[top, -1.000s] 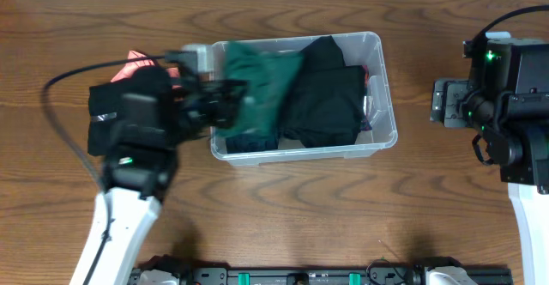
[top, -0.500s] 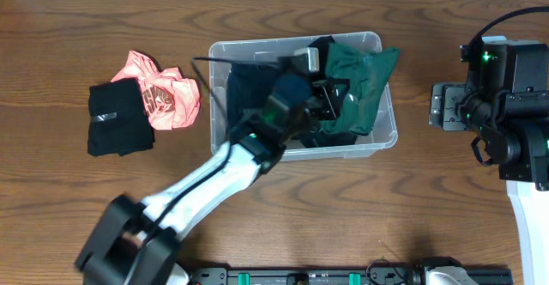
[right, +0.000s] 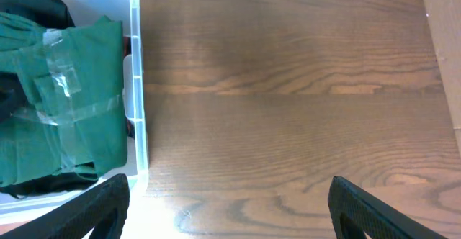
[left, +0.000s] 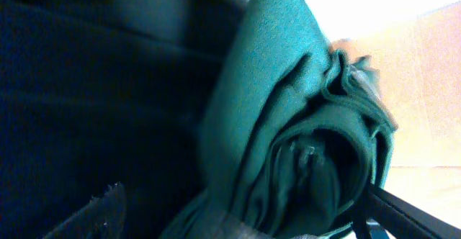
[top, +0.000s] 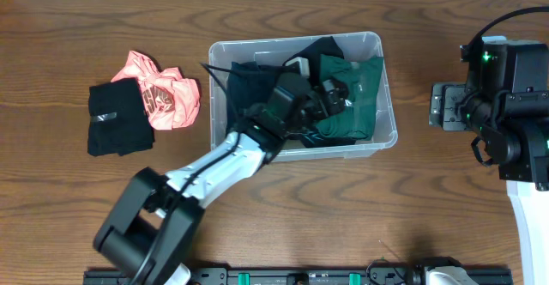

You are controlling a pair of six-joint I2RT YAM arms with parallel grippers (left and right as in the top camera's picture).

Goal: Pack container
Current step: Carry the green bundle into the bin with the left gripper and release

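The container (top: 343, 152) sits mid-table with its long axis running left to right, already holding dark clothes and, at its right end, a green cloth (top: 356, 105). The left gripper (top: 330, 96) is reached inside it, right over that green cloth; the wrist view shows the cloth (left: 288, 124) bunched up close between the fingers, which stand wide apart at the frame's lower corners, so the jaws look spread and not pinching it, though contact at the tips is hard to read. The right gripper (right: 230, 196) hangs over bare table just right of the container's end wall (right: 133, 88), jaws wide and empty. What is left to pack, a pink cloth (top: 163, 92) and a black cloth (top: 116, 118), lies touching on the table to the left of the container, so the left arm is clearly the nearer one; the next move probably means lifting out and swinging left to them.
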